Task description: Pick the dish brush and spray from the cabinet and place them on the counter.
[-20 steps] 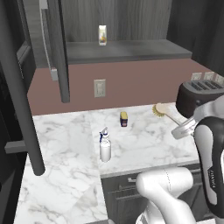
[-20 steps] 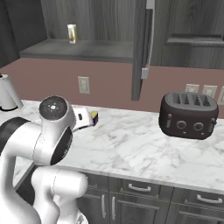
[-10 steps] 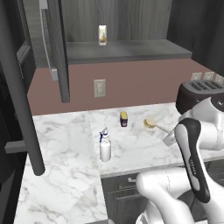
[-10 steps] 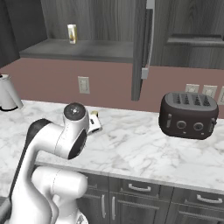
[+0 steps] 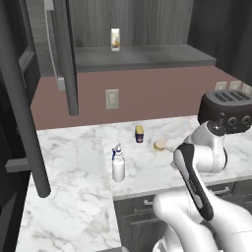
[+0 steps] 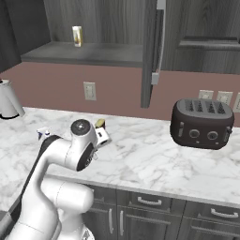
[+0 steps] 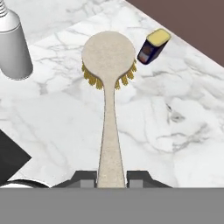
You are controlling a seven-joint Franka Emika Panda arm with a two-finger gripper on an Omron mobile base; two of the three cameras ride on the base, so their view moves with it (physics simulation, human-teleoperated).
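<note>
The two-finger gripper [image 7: 111,177] is clenched on the handle end of the slim, pale, yellow-bristled dish brush [image 7: 108,87], held low over the white marble counter [image 7: 175,144]; it seems light, stiff, and best taken mid-handle.

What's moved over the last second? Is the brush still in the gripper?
The arm has swung the slim white-handled dish brush with yellow bristles from the right, near the toaster, leftward and down over the white marble counter, toward the small yellow-and-dark block. The gripper stays shut on the handle. The white spray bottle with blue trigger, the block, the black toaster and the yellowish carton on the cabinet shelf haven't moved.
</note>
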